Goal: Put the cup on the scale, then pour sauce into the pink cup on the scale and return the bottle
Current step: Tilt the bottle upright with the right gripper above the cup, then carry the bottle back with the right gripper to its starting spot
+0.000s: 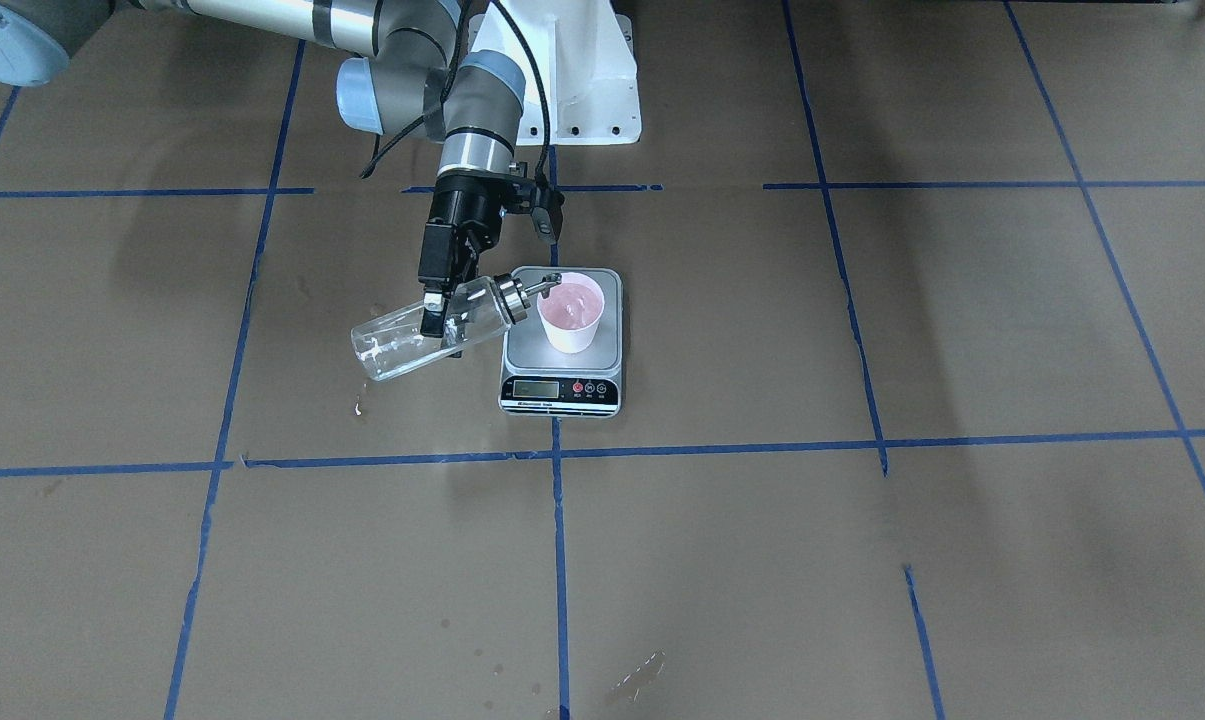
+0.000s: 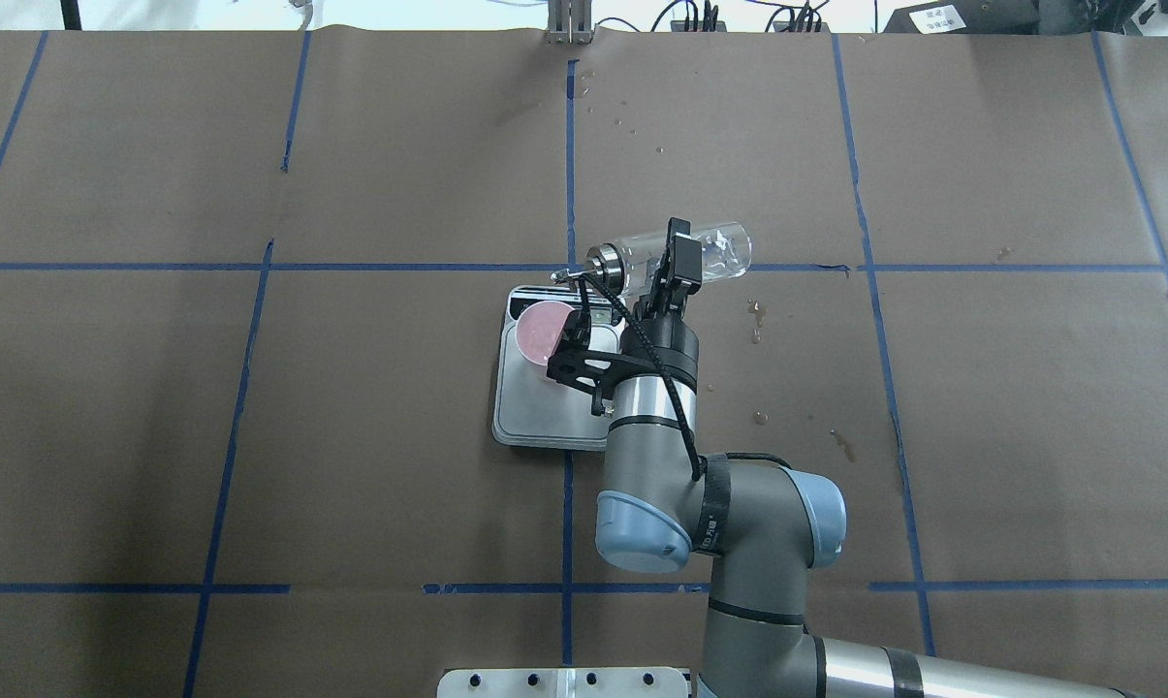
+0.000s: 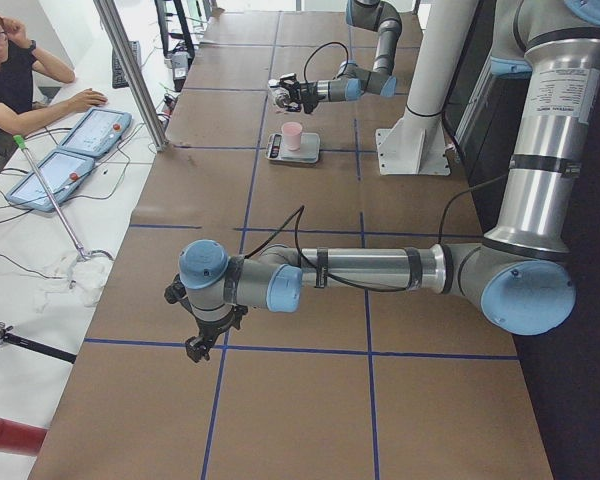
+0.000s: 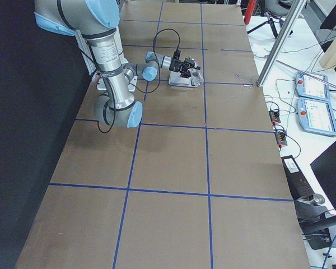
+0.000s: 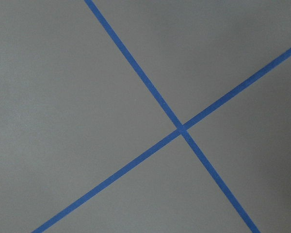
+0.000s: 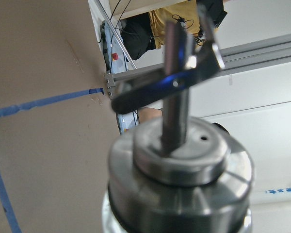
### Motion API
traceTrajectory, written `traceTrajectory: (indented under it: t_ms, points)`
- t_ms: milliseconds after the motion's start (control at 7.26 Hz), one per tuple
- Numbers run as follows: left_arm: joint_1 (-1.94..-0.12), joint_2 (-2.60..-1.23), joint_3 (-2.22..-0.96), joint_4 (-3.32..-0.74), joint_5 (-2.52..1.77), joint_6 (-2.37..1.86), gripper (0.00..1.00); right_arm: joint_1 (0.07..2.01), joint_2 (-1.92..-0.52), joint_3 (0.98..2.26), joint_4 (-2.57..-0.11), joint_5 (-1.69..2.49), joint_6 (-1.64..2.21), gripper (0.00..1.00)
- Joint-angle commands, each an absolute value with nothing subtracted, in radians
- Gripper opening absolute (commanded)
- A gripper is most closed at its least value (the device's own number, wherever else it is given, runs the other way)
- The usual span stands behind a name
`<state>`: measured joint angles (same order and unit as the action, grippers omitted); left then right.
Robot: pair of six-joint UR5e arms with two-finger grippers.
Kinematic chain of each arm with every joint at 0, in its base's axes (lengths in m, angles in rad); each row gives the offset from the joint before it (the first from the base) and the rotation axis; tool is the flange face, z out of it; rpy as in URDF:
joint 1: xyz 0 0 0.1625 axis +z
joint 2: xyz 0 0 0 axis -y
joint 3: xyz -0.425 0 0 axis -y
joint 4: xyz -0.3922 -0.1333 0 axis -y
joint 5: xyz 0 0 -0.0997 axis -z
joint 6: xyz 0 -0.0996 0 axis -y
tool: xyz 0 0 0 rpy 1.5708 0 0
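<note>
Noted at table [image 1: 862,560] centre, on brown paper with blue tape lines [image 1: 722,450]: scale [image 1: 560,390], display strip on the far side from the robot's base. Upright on its steel platform, toward the robot's left half: pink cup [image 1: 570,312], pinkish inside, rim open upward.

Clamped across the bottle [image 1: 402,345] at mid-body: right gripper [image 1: 440,315], fingers pressed on both sides of the clear wall. Bottle tipped nearly level, base out to the robot's right of the scale and off the table, silver collar and spout toward the cup. Spout tip just at the cup's rim in the front view; touching or not, cannot tell. Inside the clear wall, only glints of light [image 1: 382,355]. From overhead, same grip: right gripper [image 2: 678,257] on bottle [image 2: 724,247], cup [image 2: 542,330] partly behind the wrist bracket, scale [image 2: 535,417] beneath.

Close in the right wrist view: collar and spout [image 6: 179,160], blurred.

Wet spots [image 2: 756,312] on the paper right of the scale.

Well apart from the scale, high over the table at the robot's left: left gripper [image 3: 198,345], pointing down. Fingers apart. In its wrist view only paper and a tape crossing [image 5: 182,128].
</note>
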<state>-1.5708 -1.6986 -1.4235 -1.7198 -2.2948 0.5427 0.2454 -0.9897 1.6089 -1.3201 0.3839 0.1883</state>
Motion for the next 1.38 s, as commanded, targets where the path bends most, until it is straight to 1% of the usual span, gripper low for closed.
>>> traceTrajectory:
  t_ms: [0, 275, 551, 688, 826, 964, 1101, 1239]
  points:
    - [-1.571, -1.706, -1.427, -1.718, -2.295, 0.541, 1.0, 0.255, -1.037, 1.745, -1.23, 0.49, 0.349, 0.0]
    - [-1.572, -1.706, -1.428, -1.718, -2.295, 0.542, 1.0, 0.259, -1.125, 1.863, -1.23, 0.566, 0.647, 0.0]
    - [-1.574, -1.707, -1.433, -1.718, -2.295, 0.543, 1.0, 0.317, -1.181, 1.917, -1.23, 0.703, 0.833, 0.0]
    - [-1.574, -1.71, -1.433, -1.718, -2.295, 0.542, 1.0, 0.377, -1.207, 1.955, -1.23, 0.797, 1.032, 0.0]
    - [-1.574, -1.71, -1.433, -1.717, -2.295, 0.543, 1.0, 0.455, -1.262, 2.012, -1.23, 0.936, 1.089, 0.0]
    - [-1.577, -1.71, -1.443, -1.717, -2.293, 0.543, 1.0, 0.506, -1.294, 2.025, -1.232, 0.983, 1.091, 0.0]
    - [-1.577, -1.709, -1.457, -1.715, -2.293, 0.542, 1.0, 0.555, -1.302, 2.007, -1.256, 1.012, 1.098, 0.0]
    - [-1.581, -1.71, -1.469, -1.713, -2.292, 0.541, 1.0, 0.59, -1.342, 2.002, -1.325, 1.069, 1.114, 0.0]
